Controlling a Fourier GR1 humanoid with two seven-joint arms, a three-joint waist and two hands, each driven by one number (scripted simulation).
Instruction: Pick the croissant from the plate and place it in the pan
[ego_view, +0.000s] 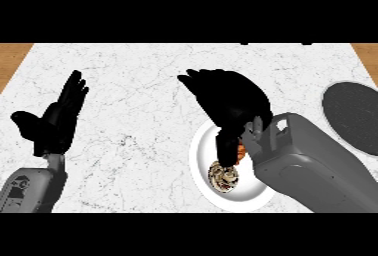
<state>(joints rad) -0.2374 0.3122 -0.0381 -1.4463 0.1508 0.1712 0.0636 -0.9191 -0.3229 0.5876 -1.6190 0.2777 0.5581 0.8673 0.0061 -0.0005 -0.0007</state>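
White marble counter (148, 130): right hand (229, 102) curls over plate (201, 165), thumb touching croissant (238, 154), hold unclear; may slip before pan (353, 115) to its right.

The plate (209, 186) sits on the counter (148, 140) right of centre, near the front edge, with the croissant (225, 176) on it. The pan (353, 116) lies further right and further back, apart from the plate. The right hand (230, 102) is above the plate's rear part; the left hand (55, 120) is well to the left.
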